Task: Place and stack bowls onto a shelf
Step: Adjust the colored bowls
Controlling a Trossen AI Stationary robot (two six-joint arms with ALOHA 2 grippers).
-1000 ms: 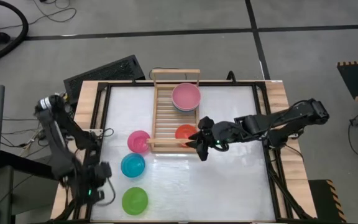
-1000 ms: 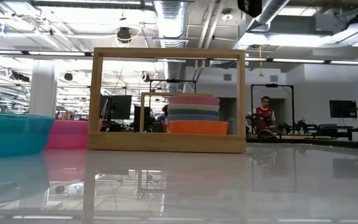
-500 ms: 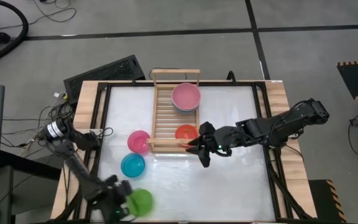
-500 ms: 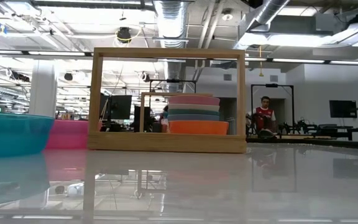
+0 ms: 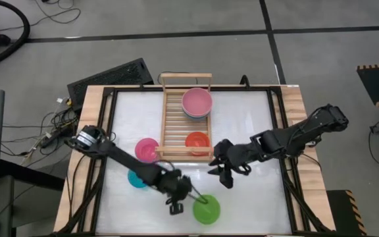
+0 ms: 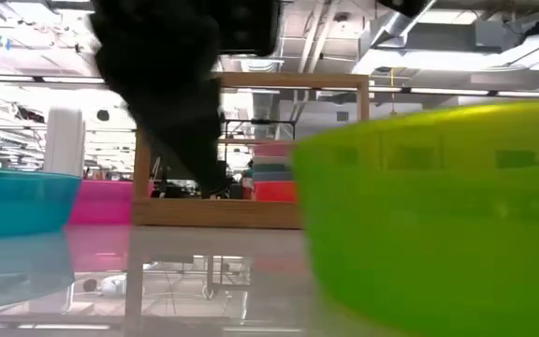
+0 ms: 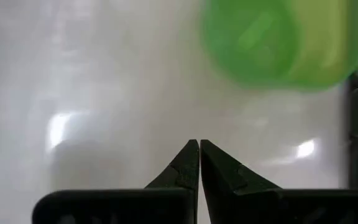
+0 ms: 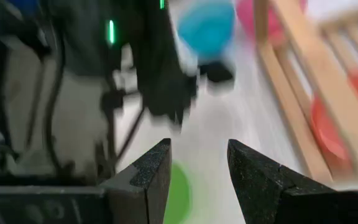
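Observation:
The lime green bowl (image 5: 206, 209) sits on its base on the table near the near edge and fills the low view's right side (image 6: 438, 215). My left gripper (image 5: 196, 196) is shut just to its left. In the left wrist view a strip of table lies between the gripper's tips (image 7: 199, 146) and the green bowl (image 7: 278, 40). My right gripper (image 5: 226, 174) hovers open, on the near side of the wooden shelf (image 5: 176, 125). The shelf holds the orange-red bowl (image 5: 197, 140) and a stack topped by the pink bowl (image 5: 197, 103). The cyan bowl (image 5: 134, 178) lies partly under my left arm.
The magenta bowl (image 5: 147, 149) stands on the table just left of the shelf's near end. My left arm (image 5: 130, 164) stretches across the table's left near part. In the right wrist view my right gripper (image 8: 197, 155) faces that arm. The black table frame (image 5: 110, 118) rings the top.
My left arm has swung fast from the table's left near corner rightward along the near edge. The green bowl has slid right from the left near corner to the near middle. My right gripper has drawn back from the shelf toward the near edge, still open.

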